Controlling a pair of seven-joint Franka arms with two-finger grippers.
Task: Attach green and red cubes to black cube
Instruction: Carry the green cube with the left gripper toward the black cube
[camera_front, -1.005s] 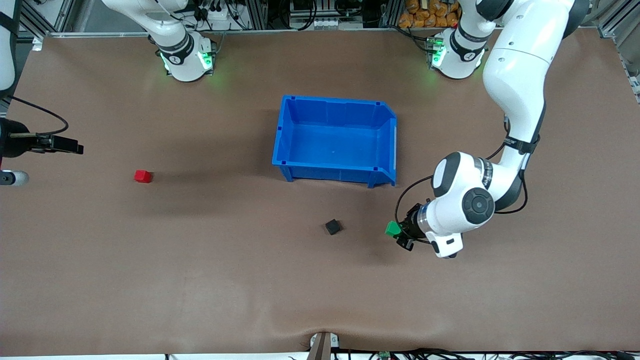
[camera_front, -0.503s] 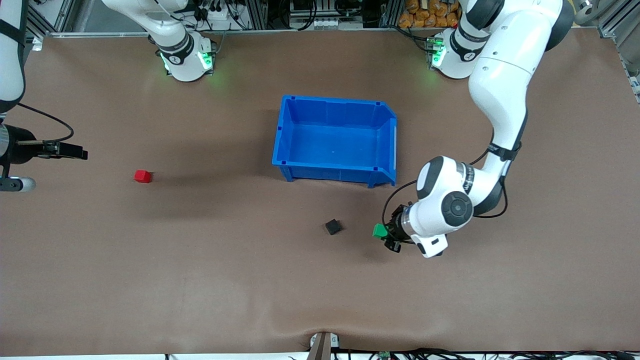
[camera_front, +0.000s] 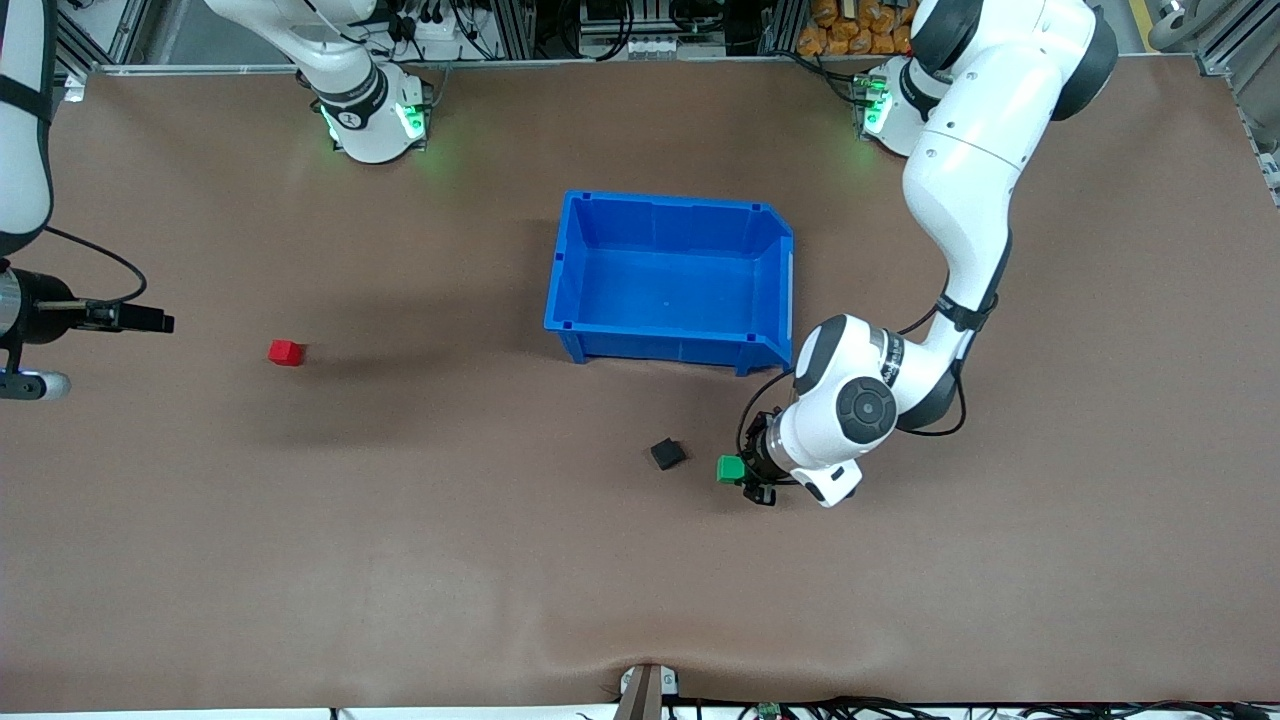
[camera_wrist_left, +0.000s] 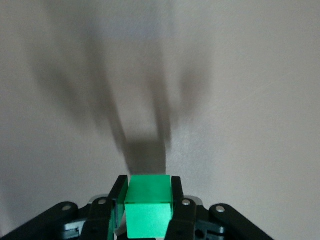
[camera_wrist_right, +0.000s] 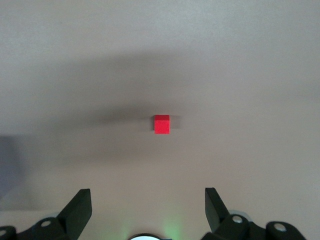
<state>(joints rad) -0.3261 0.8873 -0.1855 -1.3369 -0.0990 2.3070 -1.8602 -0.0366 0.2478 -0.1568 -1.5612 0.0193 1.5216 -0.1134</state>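
The black cube (camera_front: 667, 454) lies on the brown table, nearer the front camera than the blue bin. My left gripper (camera_front: 737, 471) is shut on the green cube (camera_front: 729, 469) low over the table, a short gap from the black cube on the side toward the left arm's end. In the left wrist view the green cube (camera_wrist_left: 148, 210) fills the space between the fingers of the left gripper (camera_wrist_left: 148, 184). The red cube (camera_front: 285, 352) sits alone toward the right arm's end. My right gripper (camera_front: 150, 322) hangs open with nothing in it, apart from the red cube (camera_wrist_right: 161, 124), which shows ahead of the right gripper (camera_wrist_right: 146, 195).
The blue bin (camera_front: 668, 206) stands at mid-table with nothing in it, its open front toward the left arm's end. Both arm bases stand along the table's farthest edge. A bracket (camera_front: 645, 690) sits at the table's nearest edge.
The left arm has carried the green cube toward the black cube, closing most of the gap. The right gripper has shifted slightly at its end of the table. The cubes on the table have not moved.
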